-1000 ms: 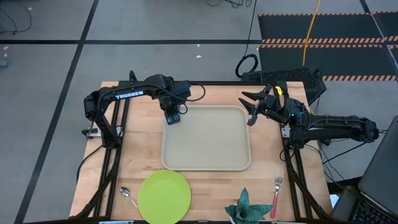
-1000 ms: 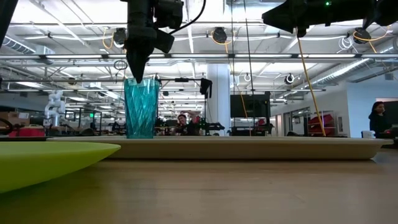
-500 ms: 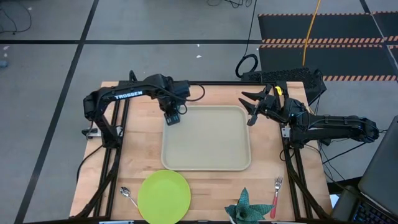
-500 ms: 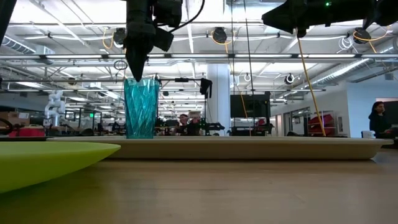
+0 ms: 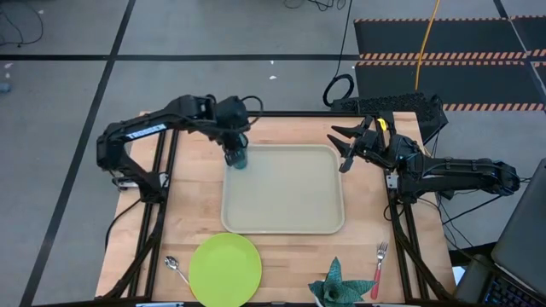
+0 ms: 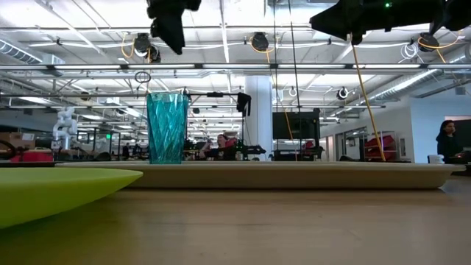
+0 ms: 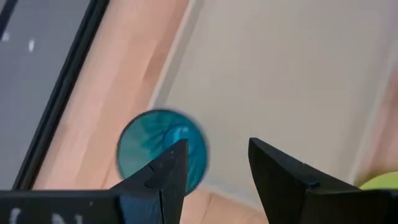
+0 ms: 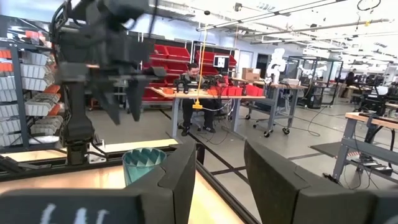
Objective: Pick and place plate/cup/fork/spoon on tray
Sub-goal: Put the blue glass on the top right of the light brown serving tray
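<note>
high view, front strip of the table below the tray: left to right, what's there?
spoon → plate → spiky teal leafy object → fork

Both arms are matte black, built of boxy links on black frame rails. The left arm (image 5: 162, 128) carries a white stripe marking along its upper link. The right arm (image 5: 452, 175) has a yellow spot at its wrist, toward 10 o'clock. Black wedge-shaped fingers (image 7: 283, 177) taper to blunt tips.
</note>
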